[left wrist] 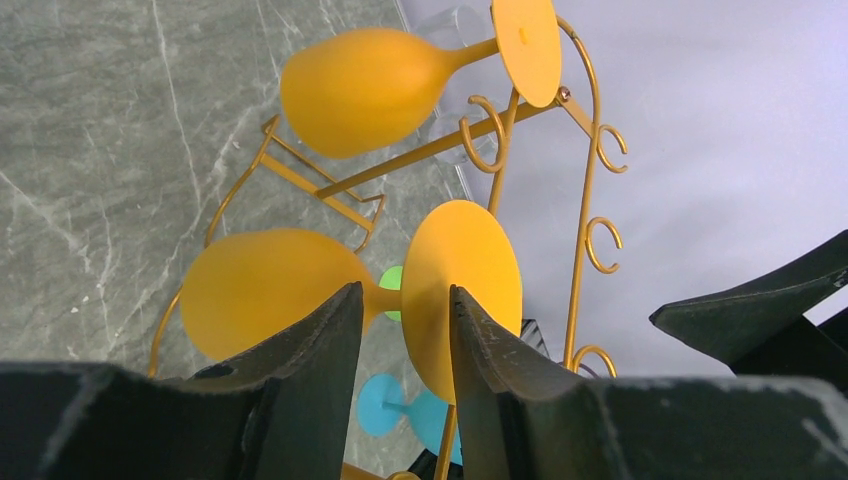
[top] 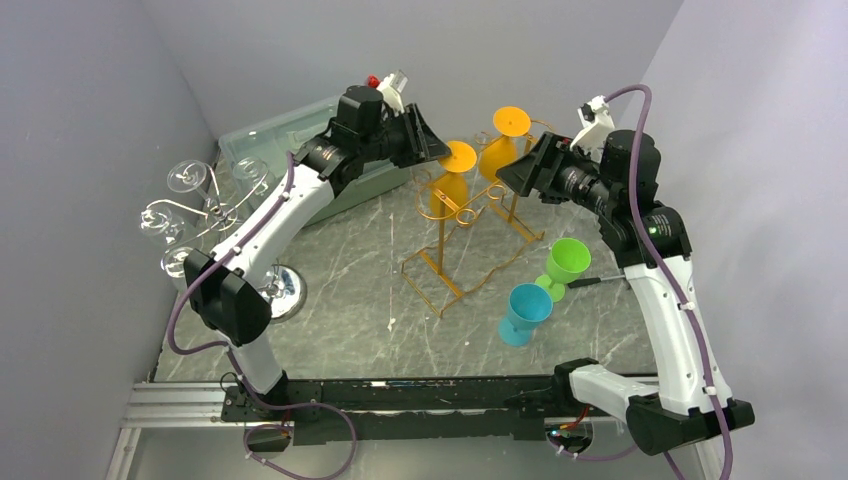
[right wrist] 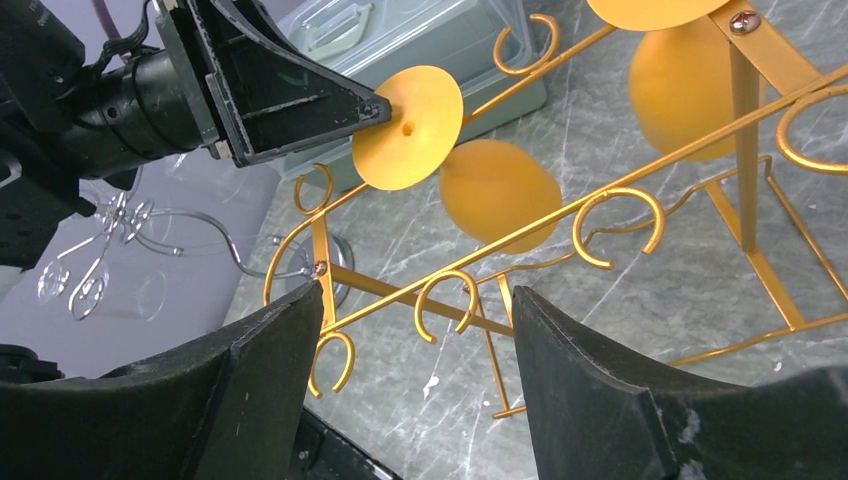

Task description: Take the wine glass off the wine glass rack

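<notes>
The golden-orange wire rack [top: 470, 245] stands mid-table. Two orange wine glasses hang upside down from it: a nearer one [top: 452, 185] and a farther one [top: 503, 148]. My left gripper [top: 440, 148] is open at the rim of the nearer glass's round foot [left wrist: 470, 260]. Its fingers [left wrist: 320, 340] sit either side of the foot's edge and stem, and the bowl [left wrist: 260, 290] is to the left. The right wrist view shows its tip [right wrist: 380, 105] at that foot [right wrist: 410, 130]. My right gripper [top: 505, 178] is open and empty above the rack's hooks [right wrist: 520, 235].
A green glass [top: 568, 262] and a blue glass [top: 525, 312] stand right of the rack. A chrome stand [top: 200, 215] with clear glasses is at the left wall. A clear plastic bin [top: 290, 130] lies at the back left. Walls close in on both sides.
</notes>
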Controlling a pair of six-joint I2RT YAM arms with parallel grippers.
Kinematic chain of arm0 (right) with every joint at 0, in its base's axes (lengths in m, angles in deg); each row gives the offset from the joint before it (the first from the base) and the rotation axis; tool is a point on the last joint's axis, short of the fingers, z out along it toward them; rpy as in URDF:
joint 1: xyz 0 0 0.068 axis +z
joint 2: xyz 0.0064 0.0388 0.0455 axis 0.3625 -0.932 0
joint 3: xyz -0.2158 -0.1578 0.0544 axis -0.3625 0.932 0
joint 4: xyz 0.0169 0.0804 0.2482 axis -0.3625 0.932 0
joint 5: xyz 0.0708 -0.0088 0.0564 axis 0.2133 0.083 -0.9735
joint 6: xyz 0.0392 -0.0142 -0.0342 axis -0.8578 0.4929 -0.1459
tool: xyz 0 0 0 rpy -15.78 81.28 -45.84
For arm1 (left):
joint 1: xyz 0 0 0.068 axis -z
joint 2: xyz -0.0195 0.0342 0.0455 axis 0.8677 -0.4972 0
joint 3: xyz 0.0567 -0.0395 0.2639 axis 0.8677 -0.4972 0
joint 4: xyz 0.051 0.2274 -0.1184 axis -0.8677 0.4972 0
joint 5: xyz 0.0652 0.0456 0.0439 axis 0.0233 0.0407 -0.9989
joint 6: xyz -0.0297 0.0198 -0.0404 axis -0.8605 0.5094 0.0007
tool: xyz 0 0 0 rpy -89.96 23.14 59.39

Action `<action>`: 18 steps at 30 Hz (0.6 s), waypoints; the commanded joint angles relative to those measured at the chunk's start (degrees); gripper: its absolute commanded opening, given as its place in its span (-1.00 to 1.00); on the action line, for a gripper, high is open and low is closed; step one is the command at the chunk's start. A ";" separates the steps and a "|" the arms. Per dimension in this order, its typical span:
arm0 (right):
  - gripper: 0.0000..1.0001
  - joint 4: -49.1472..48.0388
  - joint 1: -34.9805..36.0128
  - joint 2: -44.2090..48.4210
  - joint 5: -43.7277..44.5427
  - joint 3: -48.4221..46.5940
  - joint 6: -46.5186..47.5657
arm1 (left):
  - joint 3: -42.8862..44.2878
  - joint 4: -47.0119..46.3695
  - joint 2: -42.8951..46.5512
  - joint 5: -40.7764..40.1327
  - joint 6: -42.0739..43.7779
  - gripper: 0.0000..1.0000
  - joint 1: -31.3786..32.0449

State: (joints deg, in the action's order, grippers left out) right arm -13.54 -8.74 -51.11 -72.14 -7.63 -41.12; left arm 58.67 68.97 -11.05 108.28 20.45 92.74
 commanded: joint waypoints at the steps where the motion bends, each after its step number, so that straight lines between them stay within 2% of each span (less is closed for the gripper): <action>1: 0.43 -3.60 -0.29 0.73 -1.12 0.24 -0.79 | -0.64 -4.68 1.11 3.12 -2.57 -0.19 -0.54; 18: 0.41 -4.93 -0.30 0.51 -1.85 1.55 -1.95 | -3.13 -10.65 2.90 6.39 -8.36 -0.65 -1.79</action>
State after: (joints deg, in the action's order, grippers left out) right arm -15.40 -8.78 -51.11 -73.43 -6.45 -42.39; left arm 56.09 62.72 -11.05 112.98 13.85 91.30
